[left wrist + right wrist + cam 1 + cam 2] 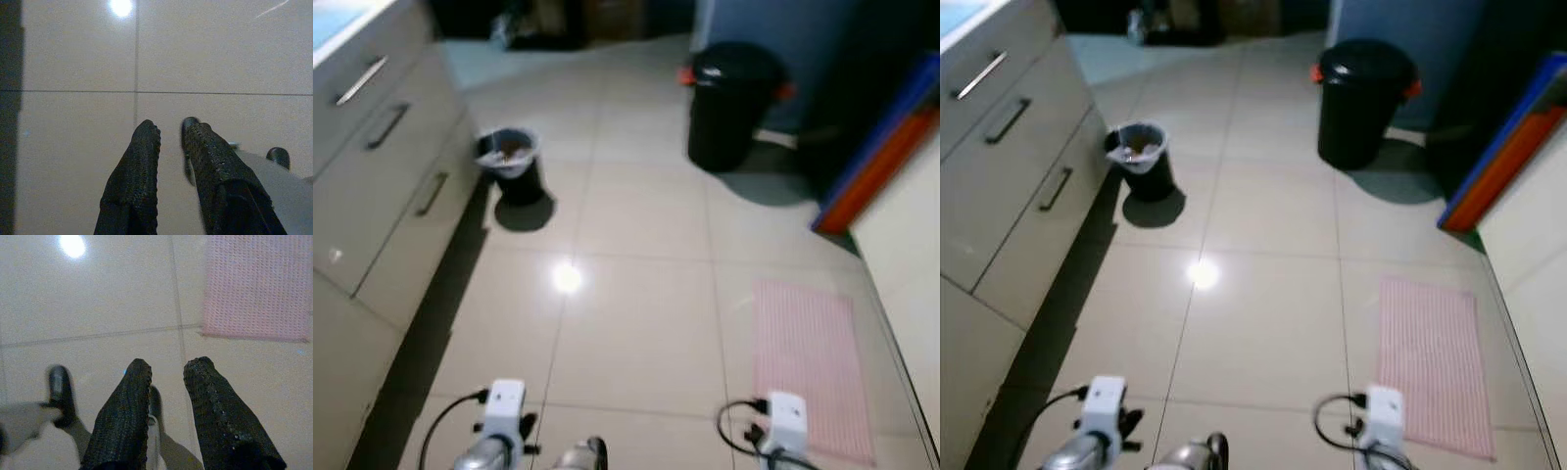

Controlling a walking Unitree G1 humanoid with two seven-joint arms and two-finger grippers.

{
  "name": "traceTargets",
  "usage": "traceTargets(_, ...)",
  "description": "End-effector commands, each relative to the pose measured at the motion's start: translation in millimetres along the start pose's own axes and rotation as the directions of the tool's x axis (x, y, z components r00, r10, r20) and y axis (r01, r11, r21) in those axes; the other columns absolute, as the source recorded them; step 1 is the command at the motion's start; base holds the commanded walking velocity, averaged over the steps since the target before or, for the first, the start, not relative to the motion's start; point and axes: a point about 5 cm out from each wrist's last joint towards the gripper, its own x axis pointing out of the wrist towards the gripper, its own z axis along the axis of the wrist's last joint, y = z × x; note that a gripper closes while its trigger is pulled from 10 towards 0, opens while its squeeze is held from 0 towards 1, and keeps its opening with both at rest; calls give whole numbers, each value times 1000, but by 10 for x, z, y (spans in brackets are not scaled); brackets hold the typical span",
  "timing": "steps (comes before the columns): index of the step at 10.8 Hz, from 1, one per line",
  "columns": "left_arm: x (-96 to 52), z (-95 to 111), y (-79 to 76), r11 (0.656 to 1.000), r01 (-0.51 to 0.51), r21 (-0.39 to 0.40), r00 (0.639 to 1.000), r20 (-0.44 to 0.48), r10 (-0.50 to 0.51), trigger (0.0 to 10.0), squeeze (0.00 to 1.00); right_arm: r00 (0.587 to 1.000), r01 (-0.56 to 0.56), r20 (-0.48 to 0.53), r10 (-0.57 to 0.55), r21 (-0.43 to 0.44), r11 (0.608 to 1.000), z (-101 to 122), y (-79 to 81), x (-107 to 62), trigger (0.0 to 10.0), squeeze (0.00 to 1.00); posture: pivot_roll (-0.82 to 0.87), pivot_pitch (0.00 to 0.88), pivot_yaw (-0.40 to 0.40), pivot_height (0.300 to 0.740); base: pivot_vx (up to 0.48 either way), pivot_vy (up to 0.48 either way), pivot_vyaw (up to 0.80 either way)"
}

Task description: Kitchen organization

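A pale tiled floor carries a bright light glare at its middle. Along the robot's left runs a beige cabinet with dark and silver drawer handles. Far ahead, right of centre, stands a big black bin with its lid on and orange side handles. A pink ribbed mat lies on the floor to the right. Near the cabinet sits a small black pail lined with a pale bag, brownish scraps inside. The left tool and right tool both hang high over the tiles, fingers slightly parted, holding nothing.
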Motion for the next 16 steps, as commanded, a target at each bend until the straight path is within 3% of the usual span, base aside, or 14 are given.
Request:
traceTargets(1, -1, -22, -20, 1000, -1, -4, 1000, -10, 1, 10000, 0, 1000, 18, -17, -18, 5, 1000, -59, -67, -17, 10000, 0, -38, 127, 34, 740, 259, 0, 569)
traceTargets(16, -1, -24, -30, 1000, -4, -26, 1000, 0, 4, 10000, 0, 1000, 12, -15, -12, 1, 1000, -55, -79, -17, 10000, 0, -31, 126, 32, 740, 17, 0, 758)
